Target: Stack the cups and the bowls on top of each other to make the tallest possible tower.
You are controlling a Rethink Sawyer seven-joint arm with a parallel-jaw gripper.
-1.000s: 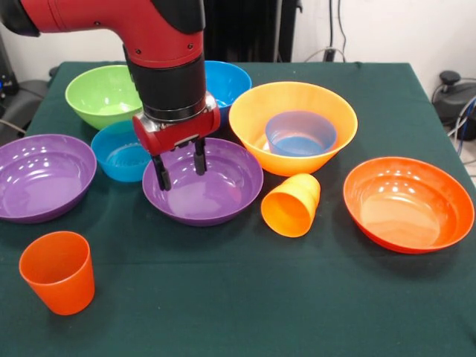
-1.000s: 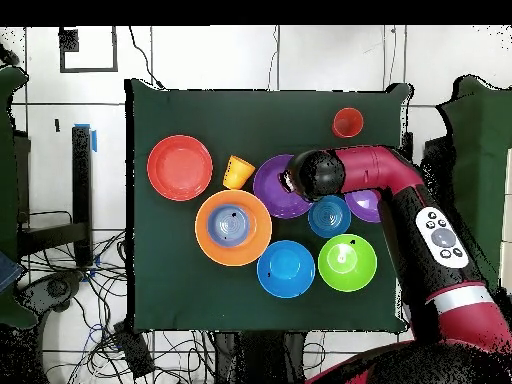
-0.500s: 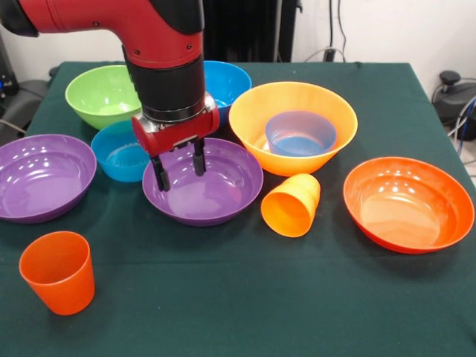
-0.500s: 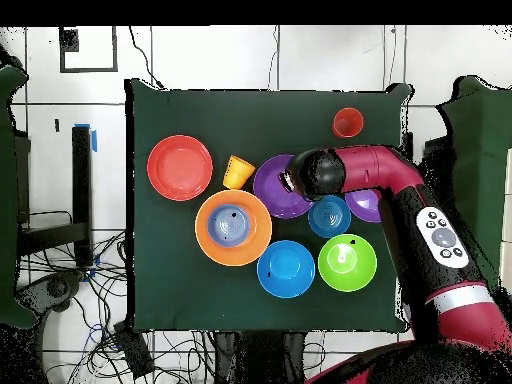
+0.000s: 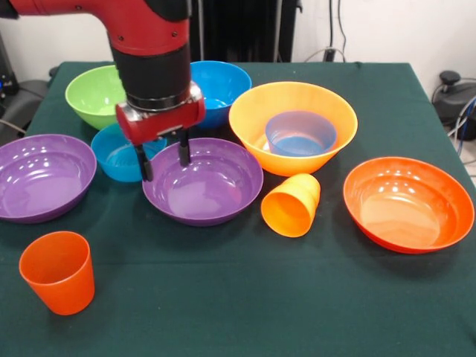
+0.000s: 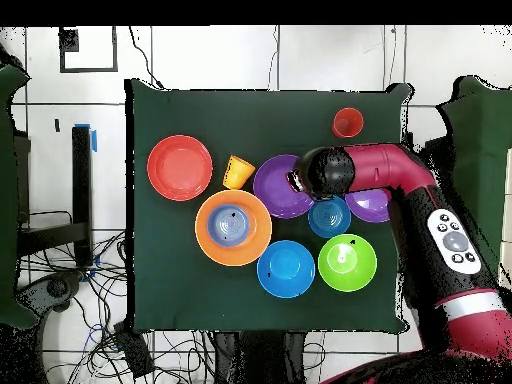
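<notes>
The robot's red and black gripper (image 5: 163,158) hangs with its two thin black fingers (image 5: 183,152) spread apart, grasping nothing, straddling the far-left rim of the glossy, shallow purple plastic bowl (image 5: 212,186) at mid-table. A small translucent blue bowl (image 5: 117,155) sits just beside it; another nests inside the large yellow-orange bowl (image 5: 316,100)

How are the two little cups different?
The red-orange cup stands upright with its mouth up; the yellow-orange cup lies tipped on its side, mouth facing the camera. The red-orange cup sits alone near the front corner; the yellow-orange cup lies between the purple and red-orange bowls. Both are small, tapered and empty.
</notes>
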